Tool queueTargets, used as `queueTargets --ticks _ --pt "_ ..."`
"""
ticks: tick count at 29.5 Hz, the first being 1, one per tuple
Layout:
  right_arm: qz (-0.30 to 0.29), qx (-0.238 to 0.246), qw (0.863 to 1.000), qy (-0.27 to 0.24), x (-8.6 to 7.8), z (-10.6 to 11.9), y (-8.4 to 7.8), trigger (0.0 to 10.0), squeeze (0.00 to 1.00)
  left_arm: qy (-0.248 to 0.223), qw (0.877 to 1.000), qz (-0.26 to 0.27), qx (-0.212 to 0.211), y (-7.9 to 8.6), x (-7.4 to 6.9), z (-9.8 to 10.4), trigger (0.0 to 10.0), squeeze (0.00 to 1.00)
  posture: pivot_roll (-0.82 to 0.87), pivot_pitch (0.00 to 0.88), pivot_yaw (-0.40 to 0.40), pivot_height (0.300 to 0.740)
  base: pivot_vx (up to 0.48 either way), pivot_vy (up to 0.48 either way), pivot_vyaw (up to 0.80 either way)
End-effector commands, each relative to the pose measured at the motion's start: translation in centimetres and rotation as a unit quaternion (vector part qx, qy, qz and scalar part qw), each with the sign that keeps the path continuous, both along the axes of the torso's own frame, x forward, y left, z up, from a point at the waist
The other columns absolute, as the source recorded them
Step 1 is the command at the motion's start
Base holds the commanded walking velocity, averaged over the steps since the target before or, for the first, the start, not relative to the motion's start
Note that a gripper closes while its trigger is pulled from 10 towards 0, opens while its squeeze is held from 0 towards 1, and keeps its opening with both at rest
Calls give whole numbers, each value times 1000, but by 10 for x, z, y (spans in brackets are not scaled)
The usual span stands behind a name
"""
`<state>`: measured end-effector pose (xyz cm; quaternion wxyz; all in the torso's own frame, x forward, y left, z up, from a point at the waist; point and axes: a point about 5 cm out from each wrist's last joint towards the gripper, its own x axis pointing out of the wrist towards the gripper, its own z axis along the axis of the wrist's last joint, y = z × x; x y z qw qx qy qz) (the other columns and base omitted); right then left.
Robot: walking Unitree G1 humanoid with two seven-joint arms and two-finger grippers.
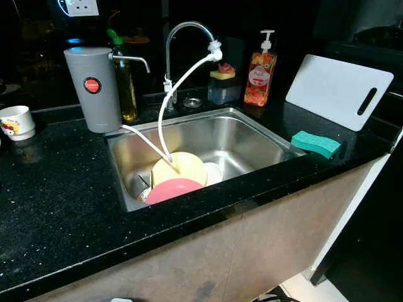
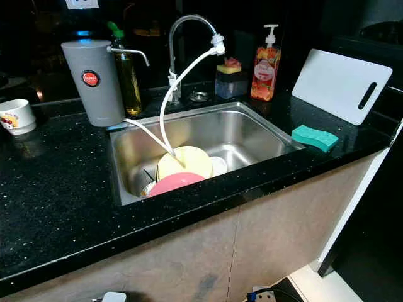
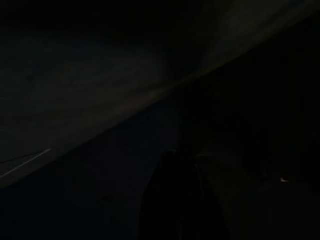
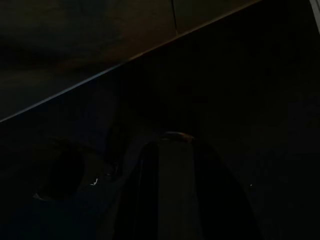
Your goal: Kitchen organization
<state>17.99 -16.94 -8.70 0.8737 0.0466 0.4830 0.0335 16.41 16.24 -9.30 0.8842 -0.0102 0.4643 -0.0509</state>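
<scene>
A steel sink (image 1: 264, 131) is set in the black counter (image 1: 56, 207). In its front left corner a yellow plate (image 1: 179, 167) leans behind a pink plate (image 1: 173, 189), with a small white dish (image 1: 213, 172) beside them. A white hose (image 1: 171, 100) runs from the faucet (image 1: 186, 28) down onto the yellow plate. A green sponge (image 1: 315, 143) lies on the counter right of the sink. Both arms hang in the shade: my left gripper (image 3: 182, 170) and my right gripper (image 4: 172, 142) are dark shapes in the wrist views.
A grey water filter (image 1: 93, 88) and an oil bottle (image 1: 126, 78) stand behind the sink's left corner. A soap dispenser (image 1: 261, 75) and a sponge holder (image 1: 222, 85) stand behind it. A white cutting board (image 1: 340, 90) leans at the back right. A white cup (image 1: 16, 121) sits far left.
</scene>
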Motion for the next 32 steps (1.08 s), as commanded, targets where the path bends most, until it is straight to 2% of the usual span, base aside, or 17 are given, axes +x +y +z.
queueTargets --ticks 1,6,11,18,20,22,24,28,32 --pt "1 5 1000 -2 1 0 2 10000 0 -8 1000 4 -7 -2 1 1 10000 0 17 0 -6 740 0 0 0" --pt "-17 16 999 -42 10 6 2 10000 0 2 1000 -3 -1 2 -2 -1 10000 0 16 0 -5 740 0 0 0" --pt "15 5 1000 -14 5 3 3 10000 0 3 1000 -1 -5 6 -5 -1 10000 0 12 0 -6 740 0 0 0" --pt "15 1 1000 -16 7 3 2 10000 0 4 1000 -12 -11 6 -14 -4 10000 0 0 0 -6 740 0 0 0" --pt "31 -2 999 -16 7 4 2 10000 0 2 1000 -15 -12 7 -15 -4 10000 0 -1 0 -5 740 0 0 0" --pt "68 -8 998 -15 6 3 6 10000 0 -9 1000 -17 -11 8 -10 -2 10000 0 1 0 -1 740 0 0 0" --pt "78 -9 997 -16 6 3 7 10000 0 -16 1000 -18 -10 9 -5 1 10000 0 1 0 0 740 0 0 0" --pt "67 -4 997 -39 16 8 12 10000 0 -53 998 -38 -11 7 21 12 10000 0 -13 18 8 740 0 0 0" --pt "74 0 996 -42 19 10 16 10000 0 -72 995 -64 -10 2 29 17 10000 0 -11 15 -19 740 0 0 0"
